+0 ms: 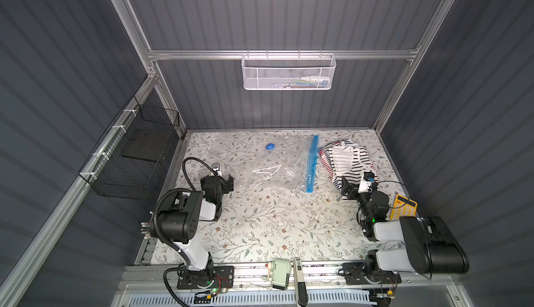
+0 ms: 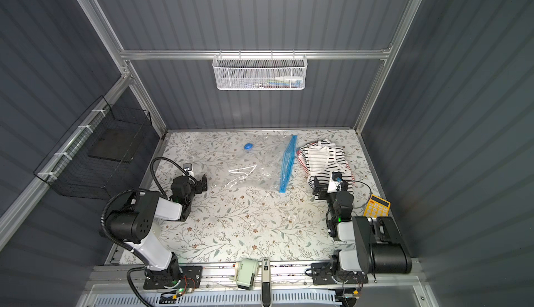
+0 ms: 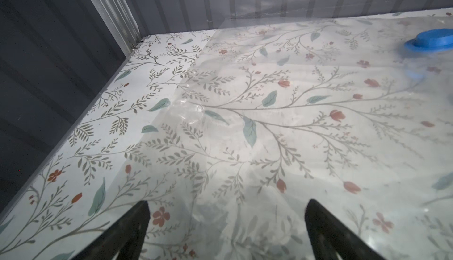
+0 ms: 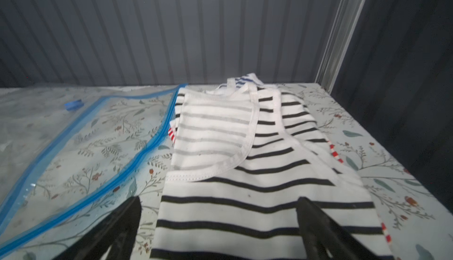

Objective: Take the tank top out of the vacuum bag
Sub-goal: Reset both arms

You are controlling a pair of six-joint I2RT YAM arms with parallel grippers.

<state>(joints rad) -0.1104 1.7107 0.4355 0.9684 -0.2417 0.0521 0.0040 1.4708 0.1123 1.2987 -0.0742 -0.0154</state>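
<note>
Right wrist: striped tank top (image 4: 245,173) crumpled beside flat clear vacuum bag (image 4: 93,148).

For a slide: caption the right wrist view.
Open right gripper at the striped tank top, lying outside the vacuum bag, beside its zip strip.

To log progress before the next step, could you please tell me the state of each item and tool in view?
Bag: lying flat, empty.
Zip: open or sealed, cannot tell.
Cap: seated on the bag.
Tank top: out of the bag, rumpled beside the zip.
Left tool: open, holding nothing.
Right tool: open, holding nothing.
</note>
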